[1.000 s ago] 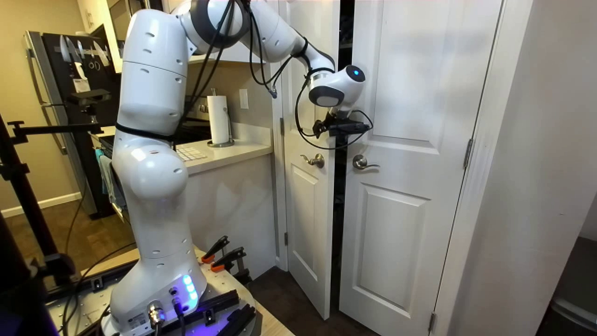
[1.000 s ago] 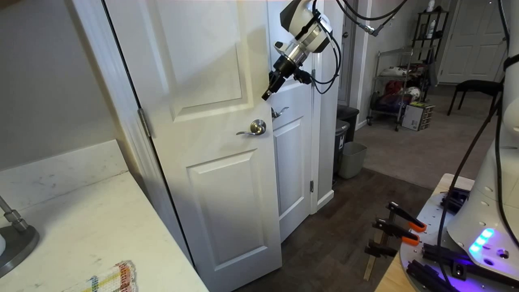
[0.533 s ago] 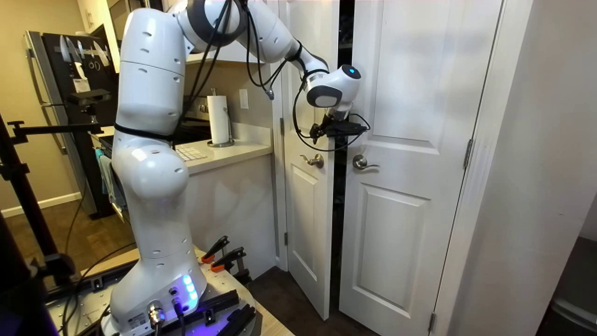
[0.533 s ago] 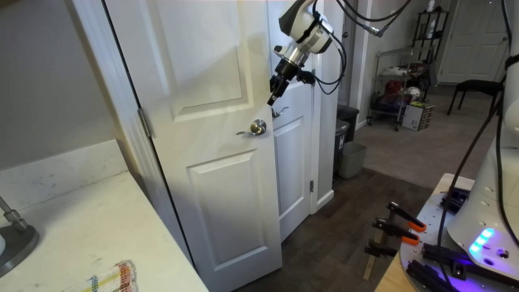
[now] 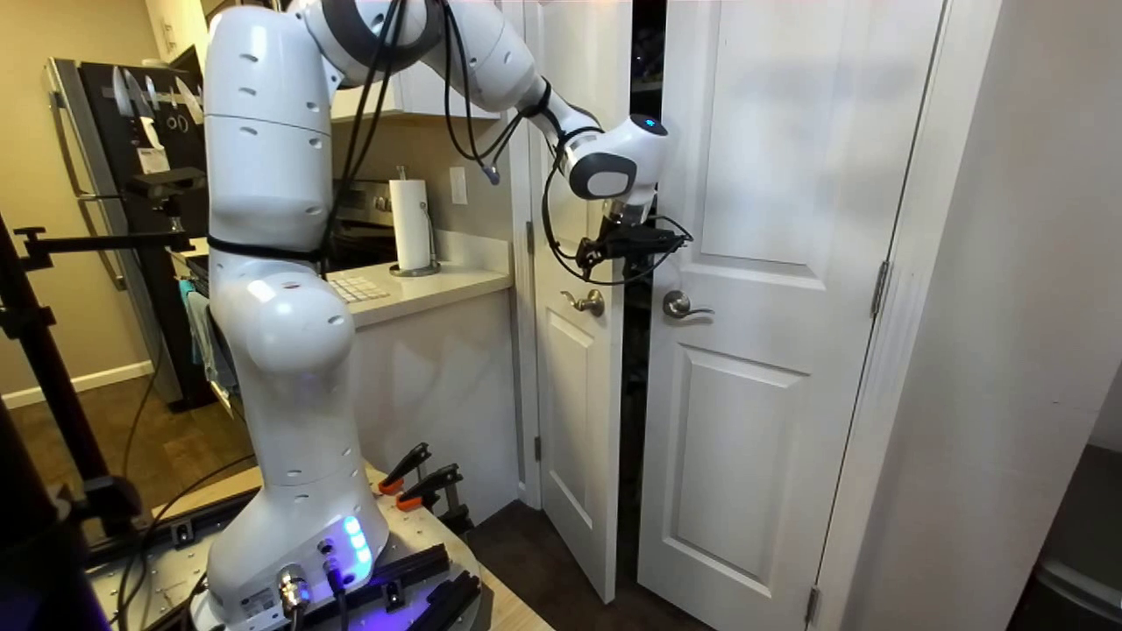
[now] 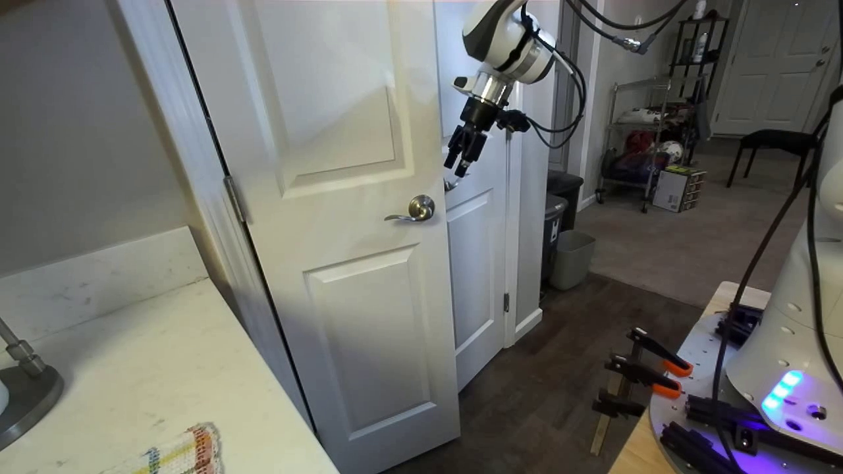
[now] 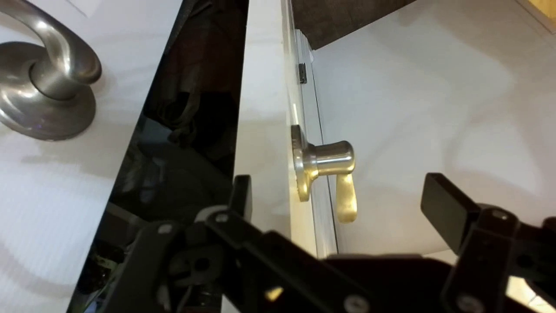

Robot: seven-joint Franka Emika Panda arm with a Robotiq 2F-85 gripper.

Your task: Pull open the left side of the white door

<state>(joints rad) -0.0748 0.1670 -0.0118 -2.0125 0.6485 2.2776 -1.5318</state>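
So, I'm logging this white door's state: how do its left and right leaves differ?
The left leaf stands ajar, swung outward; the right leaf looks shut or nearly so. The left leaf's lever sits near its right edge, pointing left; the right leaf's lever sits near its left edge, pointing right. The left leaf hinges at left, the right leaf at right. Both are white and panelled.

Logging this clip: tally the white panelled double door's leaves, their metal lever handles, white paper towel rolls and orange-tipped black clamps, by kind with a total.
White panelled left leaf and right leaf: 2
Metal left lever handle and right lever handle: 2
White paper towel roll: 1
Orange-tipped black clamps: 2
Total: 7
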